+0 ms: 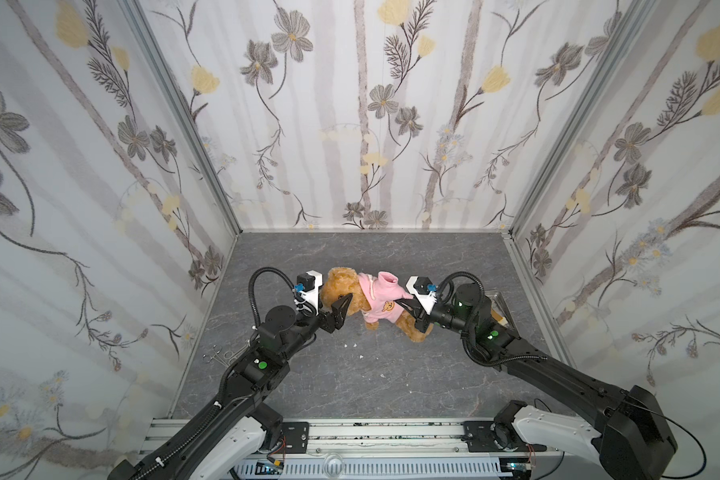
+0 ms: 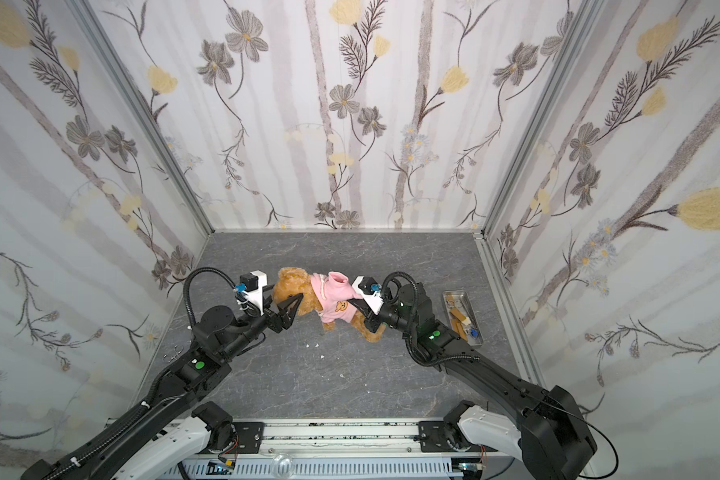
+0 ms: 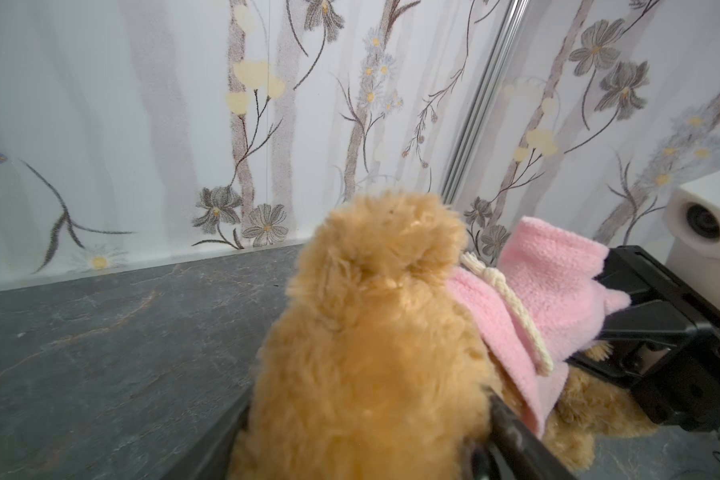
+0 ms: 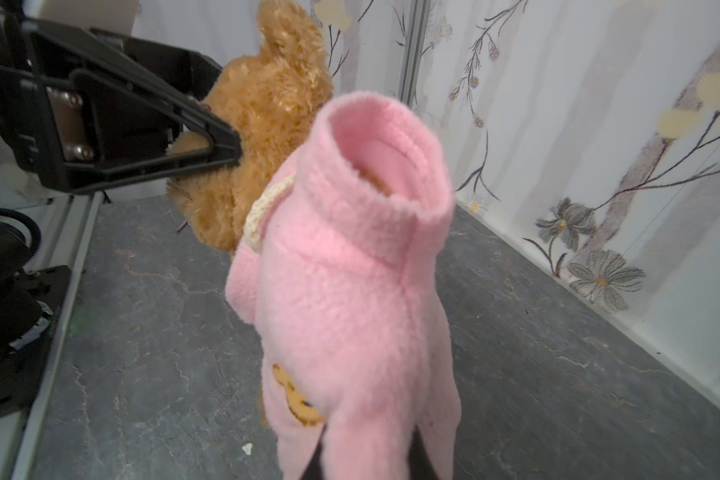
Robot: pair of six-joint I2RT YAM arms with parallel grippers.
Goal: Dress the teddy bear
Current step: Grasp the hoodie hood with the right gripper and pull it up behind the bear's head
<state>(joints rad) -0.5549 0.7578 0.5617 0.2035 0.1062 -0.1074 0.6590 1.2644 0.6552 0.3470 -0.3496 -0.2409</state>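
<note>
Teddy bear (image 1: pixel 341 286) mid-table (image 1: pixel 371 374), between both arms. Pink hoodie (image 1: pixel 381 301) already over torso, head clear. One sleeve (image 4: pixel 385 137) stands upright, fur just inside cuff (paw seemingly not through). Left gripper (image 1: pixel 345 303): jaws apart, straddling head. Right gripper (image 1: pixel 409 303): clamped on hoodie. Remaining, likely: seat sleeve, tug hem down.

Both top views look steeply down from high above the fluffy golden-brown plush teddy bear (image 1: pixel 338 284), nearly alike. Wrist views crowd it from opposite sides — facing each other, sharing the bear.
</note>
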